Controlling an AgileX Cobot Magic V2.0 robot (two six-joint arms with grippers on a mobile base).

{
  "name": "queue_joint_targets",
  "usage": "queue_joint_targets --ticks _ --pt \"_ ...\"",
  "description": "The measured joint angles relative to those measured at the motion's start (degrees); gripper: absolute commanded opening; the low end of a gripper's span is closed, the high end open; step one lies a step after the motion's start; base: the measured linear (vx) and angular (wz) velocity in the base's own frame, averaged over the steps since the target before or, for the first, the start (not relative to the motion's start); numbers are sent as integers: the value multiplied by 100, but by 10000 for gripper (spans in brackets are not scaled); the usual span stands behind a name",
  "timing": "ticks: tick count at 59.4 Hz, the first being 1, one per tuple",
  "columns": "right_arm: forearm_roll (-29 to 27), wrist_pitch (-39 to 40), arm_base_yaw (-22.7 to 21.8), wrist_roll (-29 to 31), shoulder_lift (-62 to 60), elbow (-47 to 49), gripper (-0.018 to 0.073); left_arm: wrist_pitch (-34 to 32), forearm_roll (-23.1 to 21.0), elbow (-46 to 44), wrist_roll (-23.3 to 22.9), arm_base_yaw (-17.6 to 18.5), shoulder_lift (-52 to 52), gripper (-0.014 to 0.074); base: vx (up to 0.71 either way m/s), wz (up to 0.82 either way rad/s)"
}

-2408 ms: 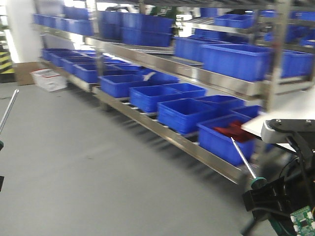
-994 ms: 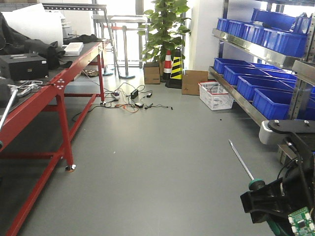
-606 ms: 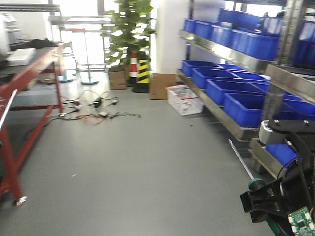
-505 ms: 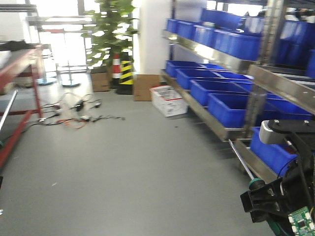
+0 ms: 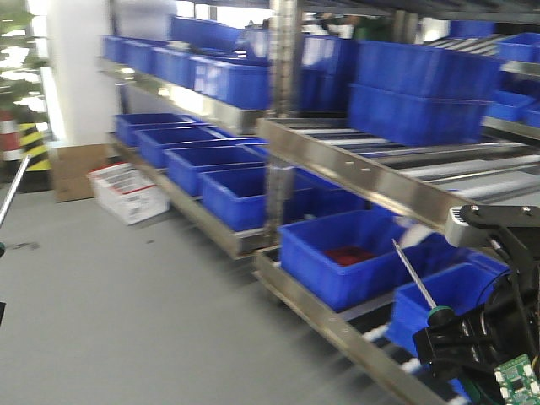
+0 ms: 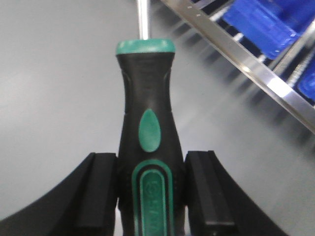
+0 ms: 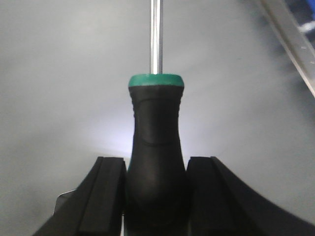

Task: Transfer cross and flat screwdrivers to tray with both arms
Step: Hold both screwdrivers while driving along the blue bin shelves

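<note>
My left gripper (image 6: 150,196) is shut on the black-and-green handle of a screwdriver (image 6: 147,142); its steel shaft (image 5: 12,190) rises along the left edge of the front view. My right gripper (image 7: 155,194) is shut on the handle of the other screwdriver (image 7: 156,142); in the front view its shaft (image 5: 413,274) points up and left from the right arm (image 5: 472,337) at the lower right. The green circuit board (image 5: 516,375) shows on that arm. The silver-grey tray is out of view.
A steel rack (image 5: 354,169) with several blue crates (image 5: 337,253) runs from the far left to the near right. A white basket (image 5: 131,190) and a cardboard box (image 5: 72,169) stand on the grey floor (image 5: 126,321). A striped cone (image 5: 34,143) is far left.
The whole view has swung: the red workbench and floor cables have left the frame and the rack of blue crates now fills it. Both screwdrivers stay held as before.
</note>
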State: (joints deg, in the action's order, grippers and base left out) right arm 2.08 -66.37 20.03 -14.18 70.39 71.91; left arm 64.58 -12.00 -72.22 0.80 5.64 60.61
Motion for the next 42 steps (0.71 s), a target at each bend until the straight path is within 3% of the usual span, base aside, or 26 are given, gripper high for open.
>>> queue_joint_targets --ticks 42 --pt "18 -22 0 0 0 0 -9 0 -11 0 0 0 0 -1 30 -85"
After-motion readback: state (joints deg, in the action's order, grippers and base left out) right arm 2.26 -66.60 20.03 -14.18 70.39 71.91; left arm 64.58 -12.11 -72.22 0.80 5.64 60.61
